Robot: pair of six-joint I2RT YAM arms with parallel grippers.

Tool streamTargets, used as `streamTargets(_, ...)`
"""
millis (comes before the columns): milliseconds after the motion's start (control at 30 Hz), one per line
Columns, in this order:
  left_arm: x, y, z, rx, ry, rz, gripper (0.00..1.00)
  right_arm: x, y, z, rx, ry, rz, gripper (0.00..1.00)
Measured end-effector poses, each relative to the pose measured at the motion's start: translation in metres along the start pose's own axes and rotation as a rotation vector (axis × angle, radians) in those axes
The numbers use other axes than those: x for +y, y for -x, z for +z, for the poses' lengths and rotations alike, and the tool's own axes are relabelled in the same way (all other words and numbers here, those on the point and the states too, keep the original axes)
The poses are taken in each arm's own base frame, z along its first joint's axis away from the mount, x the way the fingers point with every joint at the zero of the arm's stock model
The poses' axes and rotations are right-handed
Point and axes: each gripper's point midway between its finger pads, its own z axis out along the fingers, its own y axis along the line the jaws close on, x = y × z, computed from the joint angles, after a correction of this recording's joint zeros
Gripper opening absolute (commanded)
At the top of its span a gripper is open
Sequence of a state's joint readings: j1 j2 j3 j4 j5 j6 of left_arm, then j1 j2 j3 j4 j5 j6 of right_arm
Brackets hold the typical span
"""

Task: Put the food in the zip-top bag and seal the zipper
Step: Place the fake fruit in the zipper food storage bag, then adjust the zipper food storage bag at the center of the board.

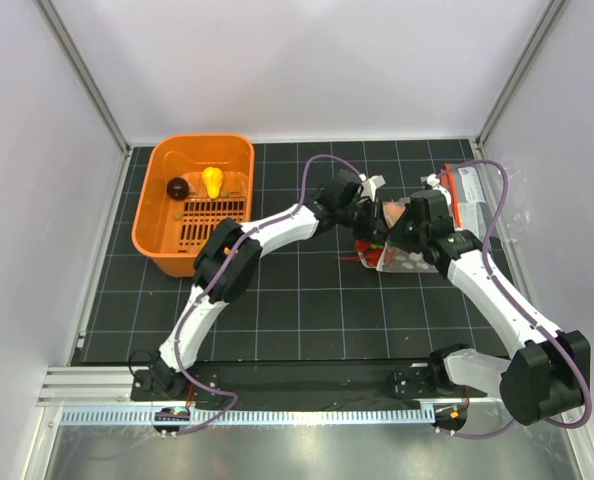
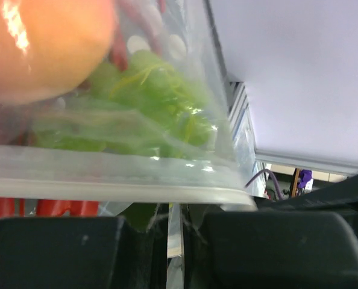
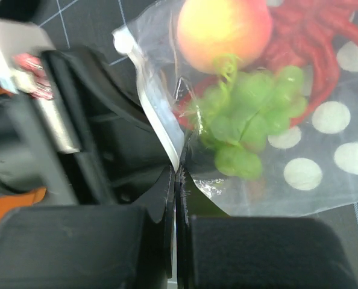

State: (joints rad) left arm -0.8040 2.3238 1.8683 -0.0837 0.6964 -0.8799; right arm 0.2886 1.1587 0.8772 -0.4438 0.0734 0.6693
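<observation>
The clear zip-top bag (image 1: pixel 397 258) with white dots is held up over the mat's middle right, between the two grippers. In the right wrist view it holds the food: a peach-orange fruit (image 3: pixel 224 27), a green grape bunch (image 3: pixel 251 117) and a red lobster (image 3: pixel 314 30). My right gripper (image 3: pixel 176 180) is shut on the bag's edge just below the white zipper (image 3: pixel 156 114). My left gripper (image 2: pixel 176 226) is shut on a thin fold of the bag under the zipper (image 2: pixel 137 192), with the fruit (image 2: pixel 40 42) and grapes (image 2: pixel 149 102) close above it.
An orange basket (image 1: pixel 149 215) stands at the back left with a yellow item (image 1: pixel 212 181) and a dark ball (image 1: pixel 177 188) inside. Flat clear packets with an orange-red strip (image 1: pixel 469 195) lie at the back right. Enclosure walls ring the black grid mat.
</observation>
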Motion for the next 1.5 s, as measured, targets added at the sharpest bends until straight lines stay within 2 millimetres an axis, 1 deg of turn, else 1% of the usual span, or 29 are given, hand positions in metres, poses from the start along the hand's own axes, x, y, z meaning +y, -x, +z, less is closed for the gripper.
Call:
streamTargets(33,0.002,-0.005,0.004,0.009,0.005,-0.004,0.17,0.000,0.000,0.000,-0.001,-0.001,0.004,0.01)
streamTargets(67,0.005,-0.008,0.008,0.017,0.010,-0.009,0.23,-0.001,-0.001,0.000,0.004,-0.005,0.007,0.01)
streamTargets(100,0.010,-0.012,0.010,0.023,0.021,-0.017,0.36,-0.002,-0.002,0.000,0.006,-0.008,0.010,0.01)
streamTargets(133,0.016,-0.014,0.012,0.030,0.029,-0.019,0.41,-0.001,-0.001,0.000,0.005,-0.006,0.016,0.01)
streamTargets(200,0.025,-0.021,0.012,0.047,0.056,-0.039,0.49,0.001,0.000,0.000,-0.002,-0.001,0.023,0.01)
streamTargets(233,0.028,-0.024,0.012,0.058,0.067,-0.039,0.55,0.001,0.001,0.000,-0.004,0.000,0.025,0.01)
streamTargets(333,0.033,-0.030,0.011,0.074,0.087,-0.022,0.65,0.000,0.001,0.001,-0.005,-0.004,0.035,0.01)
streamTargets(433,0.036,-0.034,0.009,0.089,0.106,-0.009,0.69,-0.001,0.000,0.001,-0.004,-0.009,0.041,0.01)
streamTargets(600,0.038,-0.036,-0.003,0.095,0.159,0.012,0.70,0.000,0.000,0.000,-0.006,-0.007,0.044,0.01)
streamTargets(667,0.039,-0.036,-0.012,0.087,0.193,0.023,0.69,0.002,0.000,-0.002,-0.003,0.007,0.045,0.01)
streamTargets(733,0.039,-0.038,-0.025,0.090,0.215,0.031,0.69,0.001,0.002,-0.003,-0.015,0.001,0.047,0.01)
streamTargets(833,0.030,-0.042,-0.044,0.091,0.231,0.045,0.69,-0.003,0.005,-0.002,-0.024,-0.011,0.053,0.01)
streamTargets(900,0.021,-0.041,-0.058,0.078,0.236,0.067,0.70,-0.004,0.005,-0.002,-0.027,-0.014,0.054,0.01)
streamTargets(1033,0.007,-0.033,-0.081,0.030,0.260,0.112,0.69,-0.006,0.003,-0.001,-0.022,-0.019,0.051,0.01)
streamTargets(1167,0.008,-0.014,-0.107,-0.063,0.319,0.145,0.66,-0.006,0.002,-0.001,-0.018,-0.020,0.043,0.02)
streamTargets(1233,0.014,0.002,-0.118,-0.110,0.342,0.144,0.66,-0.007,0.001,-0.001,-0.017,-0.019,0.038,0.02)
streamTargets(1333,0.037,0.020,-0.127,-0.150,0.384,0.117,0.66,-0.008,-0.001,0.000,-0.007,-0.023,0.024,0.03)
streamTargets(1433,0.062,0.041,-0.121,-0.166,0.409,0.103,0.66,-0.011,-0.006,0.004,0.016,-0.037,0.018,0.03)
streamTargets(1500,0.080,0.051,-0.109,-0.162,0.416,0.110,0.66,-0.014,-0.009,0.005,0.030,-0.048,0.014,0.03)
